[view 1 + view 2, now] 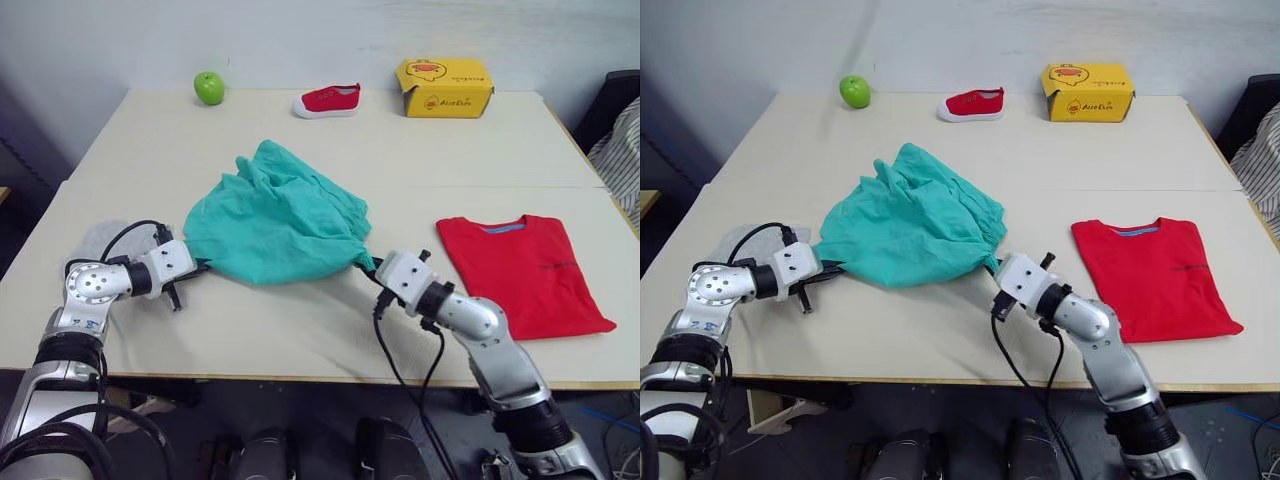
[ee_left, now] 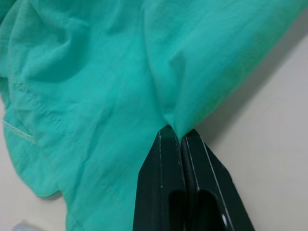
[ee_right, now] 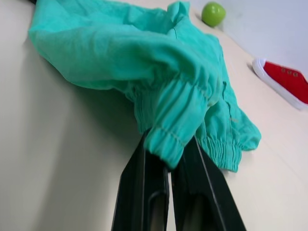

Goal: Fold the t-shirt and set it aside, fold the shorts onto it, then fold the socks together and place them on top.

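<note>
Left tool (image 2: 181, 139), two black fingers pressed together, pinching a fold of the teal-green crumpled fabric shorts (image 1: 275, 220) at their near left edge. Right tool (image 3: 168, 156), black fingers narrowed onto the gathered elastic leg cuff at the shorts' near right corner, cloth bunched over the fingertips. Shorts spread in a rumpled heap between both tools on the pale beige counter (image 1: 300, 330), near edge stretched from one tool to the other, far part piled up toward the counter's middle. Bright red short-sleeved cloth t-shirt (image 1: 525, 270) with a light blue inner collar band, folded flat into a neat rectangle, lying on the counter to the right, well apart from the shorts. Light grey soft socks (image 1: 100, 243) lying at the near left of the counter, just behind the left arm, partly hidden by it. Along the far edge: a round green apple (image 1: 209, 87) on the left, a small red shoe with white sole (image 1: 327, 101) in the middle, a yellow cardboard box (image 1: 445, 87) to the right.
</note>
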You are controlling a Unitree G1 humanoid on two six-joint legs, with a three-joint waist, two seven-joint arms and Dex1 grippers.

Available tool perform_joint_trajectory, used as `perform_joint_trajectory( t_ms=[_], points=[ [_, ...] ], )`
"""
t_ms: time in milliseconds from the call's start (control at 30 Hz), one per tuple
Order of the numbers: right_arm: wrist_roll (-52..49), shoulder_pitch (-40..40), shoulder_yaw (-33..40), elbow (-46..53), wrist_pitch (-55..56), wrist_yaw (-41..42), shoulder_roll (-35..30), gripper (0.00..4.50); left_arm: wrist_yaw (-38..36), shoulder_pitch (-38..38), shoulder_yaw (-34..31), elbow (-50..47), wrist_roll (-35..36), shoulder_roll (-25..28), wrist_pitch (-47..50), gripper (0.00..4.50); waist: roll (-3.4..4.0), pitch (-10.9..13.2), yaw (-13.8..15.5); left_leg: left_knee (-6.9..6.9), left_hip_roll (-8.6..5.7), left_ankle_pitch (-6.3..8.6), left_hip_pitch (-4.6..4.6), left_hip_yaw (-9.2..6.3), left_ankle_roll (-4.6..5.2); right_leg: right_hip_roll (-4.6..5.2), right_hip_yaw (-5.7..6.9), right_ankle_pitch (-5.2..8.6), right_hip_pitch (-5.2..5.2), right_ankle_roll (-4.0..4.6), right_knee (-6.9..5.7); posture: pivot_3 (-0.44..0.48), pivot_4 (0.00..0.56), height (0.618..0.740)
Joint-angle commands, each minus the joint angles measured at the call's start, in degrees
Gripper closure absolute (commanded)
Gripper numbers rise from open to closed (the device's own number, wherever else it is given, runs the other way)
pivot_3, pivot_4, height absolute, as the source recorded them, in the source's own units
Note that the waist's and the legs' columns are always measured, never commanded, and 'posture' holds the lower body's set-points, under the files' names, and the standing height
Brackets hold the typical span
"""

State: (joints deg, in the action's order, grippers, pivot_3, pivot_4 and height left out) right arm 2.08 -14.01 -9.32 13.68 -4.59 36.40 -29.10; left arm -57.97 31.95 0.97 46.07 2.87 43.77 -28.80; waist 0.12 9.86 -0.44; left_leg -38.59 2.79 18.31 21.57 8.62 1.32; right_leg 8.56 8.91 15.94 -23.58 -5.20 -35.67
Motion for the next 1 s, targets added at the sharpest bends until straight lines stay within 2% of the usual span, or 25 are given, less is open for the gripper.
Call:
perform_joint_trajectory(
  t_ms=[33, 133, 233, 500, 667, 800, 933, 1000],
  points=[
    [-3.1, 1.0, 5.3, 0.6, 8.5, 5.3, -5.9, 4.47, -8.7, -5.1, -1.5, -9.7, 7.8, 1.1, 6.2, 4.50, -0.11, 0.1, -0.1, 0.01, -0.01, 0.05, 0.00, 0.02, 0.02, 0.00, 0.00, 0.00, 0.00, -0.02, 0.05, 0.000, 0.150, 0.740],
    [-2.9, 1.6, 7.8, -4.8, 22.6, 10.2, -13.5, 4.47, -14.1, -11.3, -3.8, -22.5, 15.5, 3.2, 14.8, 4.50, -0.43, 0.3, -0.5, 0.06, -0.03, 0.15, 0.04, 0.11, 0.06, 0.00, -0.01, 0.02, 0.00, -0.14, 0.20, 0.000, 0.150, 0.740],
    [-3.9, 2.1, 8.8, -11.7, 37.1, 15.5, -20.4, 4.47, -16.5, -17.8, -5.4, -34.8, 20.8, 5.5, 22.9, 4.50, -0.70, 0.6, -1.2, 0.17, -0.02, 0.16, 0.06, 0.14, 0.03, 0.00, -0.01, 0.09, 0.02, -0.26, 0.35, 0.000, 0.150, 0.740],
    [-7.3, 3.2, 8.0, -24.4, 57.3, 20.9, -26.6, 4.47, -16.5, -28.1, -8.5, -55.8, 29.3, 10.2, 40.0, 4.50, -0.75, 0.7, -1.3, 0.41, 0.05, -0.01, -0.17, 0.16, -0.20, -0.04, -0.08, 0.11, 0.04, -0.25, 0.53, 0.000, 0.150, 0.740],
    [-8.6, 7.0, 5.9, -25.2, 58.1, 22.7, -27.5, 4.47, -18.3, -33.6, -6.2, -64.3, 29.4, 13.5, 45.8, 4.50, -0.76, 0.7, -1.1, 0.40, 0.05, -0.03, -0.19, 0.16, -0.22, -0.04, -0.14, 0.12, 0.05, -0.22, 0.52, 0.000, 0.150, 0.740],
    [-15.9, 12.5, 2.9, -19.8, 50.4, 27.9, -29.3, 4.47, -18.1, -35.3, -4.5, -65.1, 28.4, 13.6, 47.6, 4.50, -0.71, 0.8, -1.0, 0.42, 0.05, -0.02, -0.19, 0.14, -0.23, -0.05, -0.14, 0.14, 0.05, -0.19, 0.55, 0.000, 0.150, 0.740],
    [-22.2, 14.2, 2.6, -14.2, 39.6, 32.7, -31.6, 4.47, -18.4, -31.3, -3.7, -61.4, 27.0, 12.7, 46.5, 4.50, -0.66, 0.8, -0.8, 0.39, 0.03, 0.00, -0.18, 0.01, -0.18, 0.01, -0.12, 0.12, 0.10, -0.17, 0.52, 0.000, 0.150, 0.740],
    [-22.4, 8.9, 3.2, -14.9, 36.9, 33.3, -30.4, 4.47, -17.6, -23.6, -3.7, -55.7, 26.7, 10.7, 46.3, 4.50, -0.65, 0.8, -0.8, 0.36, 0.04, -0.01, -0.20, -0.02, -0.17, 0.00, -0.09, 0.08, 0.12, -0.12, 0.52, 0.000, 0.150, 0.740]
  ],
)
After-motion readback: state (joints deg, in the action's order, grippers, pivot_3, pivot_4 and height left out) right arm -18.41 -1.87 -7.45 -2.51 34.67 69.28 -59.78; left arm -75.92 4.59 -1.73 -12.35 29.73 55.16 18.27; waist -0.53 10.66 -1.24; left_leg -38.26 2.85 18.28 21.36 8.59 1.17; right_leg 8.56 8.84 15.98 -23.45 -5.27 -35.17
